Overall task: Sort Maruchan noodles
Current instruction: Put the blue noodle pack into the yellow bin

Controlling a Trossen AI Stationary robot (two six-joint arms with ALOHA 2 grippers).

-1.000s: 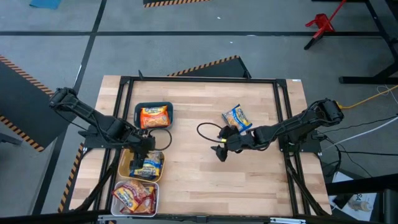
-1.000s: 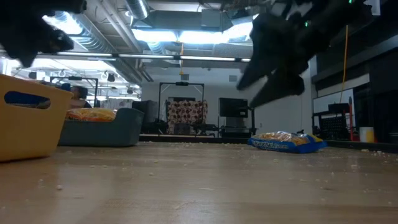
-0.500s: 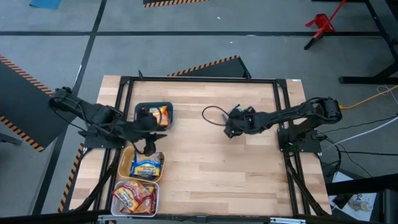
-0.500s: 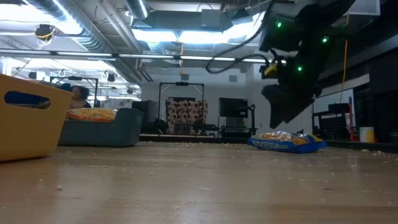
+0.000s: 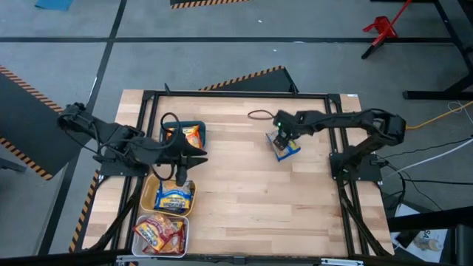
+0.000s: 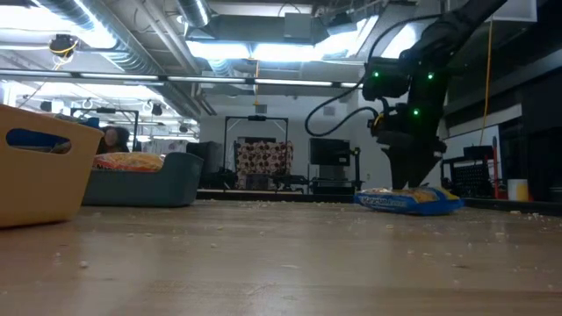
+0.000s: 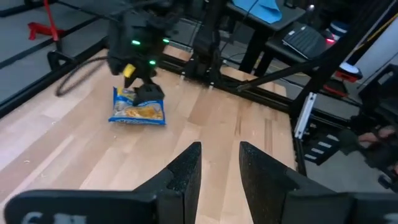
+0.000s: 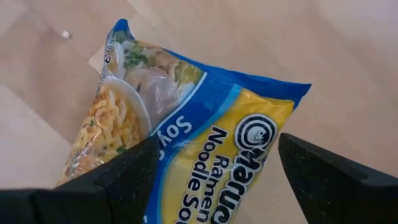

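One blue Maruchan packet point(image 5: 285, 148) lies flat on the table at the far right; it also shows in the low view point(image 6: 408, 202), the left wrist view point(image 7: 138, 112) and the right wrist view point(image 8: 186, 118). My right gripper point(image 5: 279, 140) is open and low over it, pointing down, one finger on each side point(image 8: 217, 186). My left gripper point(image 5: 198, 154) is open and empty point(image 7: 221, 168), above the table just right of the teal tray point(image 5: 198, 125). An orange packet point(image 5: 185, 137) lies in the teal tray and a blue one point(image 5: 175, 198) in the yellow tray. My right gripper comes at the blue packet from above, with its open fingers point(image 8: 124, 174) standing on either side of the printed end point(image 8: 249, 143). I cannot tell whether the fingertips touch it. The packet lies flat on the table.
Three trays stand in a row at the left: teal, then yellow point(image 5: 148, 193), then white point(image 5: 185, 222) with red-pink packets point(image 5: 159, 235) at the near edge. A black cable point(image 5: 259, 115) loops behind my right arm. A black frame point(image 5: 236, 95) runs round the table. Bare wood lies in the middle.
My right gripper has gone from the table's middle toward the far edge and down over the blue packet, which has stayed where it lay. My left gripper has gone from above the yellow tray toward the far edge, then a little toward the right.
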